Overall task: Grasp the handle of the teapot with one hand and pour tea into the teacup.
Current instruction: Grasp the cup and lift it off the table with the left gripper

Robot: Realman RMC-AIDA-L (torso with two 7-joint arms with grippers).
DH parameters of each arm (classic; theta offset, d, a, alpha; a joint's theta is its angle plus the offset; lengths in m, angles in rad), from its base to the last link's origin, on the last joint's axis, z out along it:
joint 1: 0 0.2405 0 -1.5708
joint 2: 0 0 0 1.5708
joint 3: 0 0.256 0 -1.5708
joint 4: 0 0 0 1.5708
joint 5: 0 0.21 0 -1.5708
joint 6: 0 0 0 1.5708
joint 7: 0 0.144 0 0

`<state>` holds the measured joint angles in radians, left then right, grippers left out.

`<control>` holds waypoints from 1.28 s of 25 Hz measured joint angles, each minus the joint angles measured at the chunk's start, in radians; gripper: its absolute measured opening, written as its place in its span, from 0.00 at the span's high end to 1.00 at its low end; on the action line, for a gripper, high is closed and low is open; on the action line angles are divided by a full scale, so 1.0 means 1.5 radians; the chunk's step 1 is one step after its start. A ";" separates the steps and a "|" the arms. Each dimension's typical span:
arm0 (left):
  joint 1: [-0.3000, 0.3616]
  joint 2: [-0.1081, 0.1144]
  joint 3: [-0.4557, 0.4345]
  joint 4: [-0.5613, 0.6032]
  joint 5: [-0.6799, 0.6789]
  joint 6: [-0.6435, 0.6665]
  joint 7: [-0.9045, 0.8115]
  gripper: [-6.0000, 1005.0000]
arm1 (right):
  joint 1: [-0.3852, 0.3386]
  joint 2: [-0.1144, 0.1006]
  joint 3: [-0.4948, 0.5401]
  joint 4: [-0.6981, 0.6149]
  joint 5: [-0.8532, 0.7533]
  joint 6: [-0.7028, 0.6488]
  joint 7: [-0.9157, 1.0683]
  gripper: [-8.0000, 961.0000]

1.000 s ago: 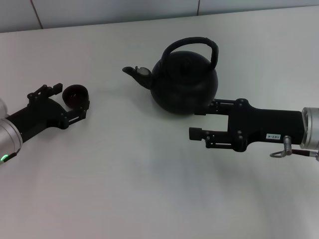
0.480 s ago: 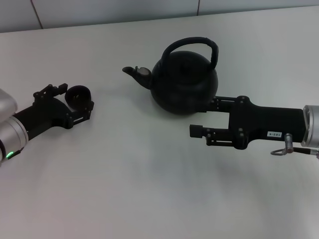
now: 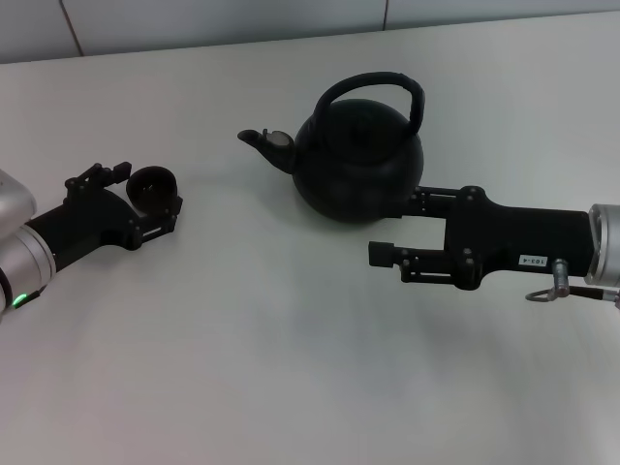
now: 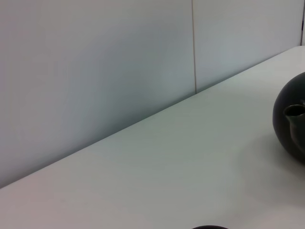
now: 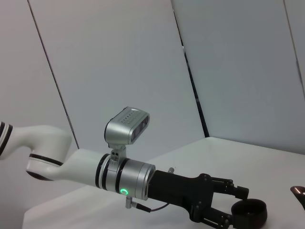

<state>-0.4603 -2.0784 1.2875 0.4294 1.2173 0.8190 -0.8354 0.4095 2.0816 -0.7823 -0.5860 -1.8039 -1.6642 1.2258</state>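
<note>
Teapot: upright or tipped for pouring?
Upright. The teapot sits flat on the table, handle arched above, spout level.

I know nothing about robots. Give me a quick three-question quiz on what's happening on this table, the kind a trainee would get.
1. True or false: the right tool is gripping the handle of the teapot.
2. What holds the teacup? A. the left tool. B. the right tool. C. nothing; it stands alone.
3. Fill in: the teapot's spout points toward the robot's ____ side.

Key:
1. False. It lies open, well above the table beside the teapot's body, and the handle is untouched.
2. A.
3. Left, toward the teacup.
</note>
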 joint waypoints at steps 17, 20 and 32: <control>-0.008 -0.001 0.025 -0.002 -0.001 -0.026 0.000 0.23 | -0.001 0.001 0.000 0.000 0.006 -0.003 0.000 0.27; -0.008 -0.001 0.025 -0.002 -0.001 -0.026 0.000 0.23 | -0.002 0.001 0.000 0.000 0.007 -0.003 0.000 0.27; -0.010 -0.001 0.025 -0.006 -0.026 -0.027 -0.001 0.24 | -0.002 0.001 0.000 0.000 0.007 -0.004 0.000 0.28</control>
<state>-0.4751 -2.0800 1.3253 0.4200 1.1786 0.7792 -0.8375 0.4065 2.0832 -0.7826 -0.5860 -1.7931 -1.6706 1.2257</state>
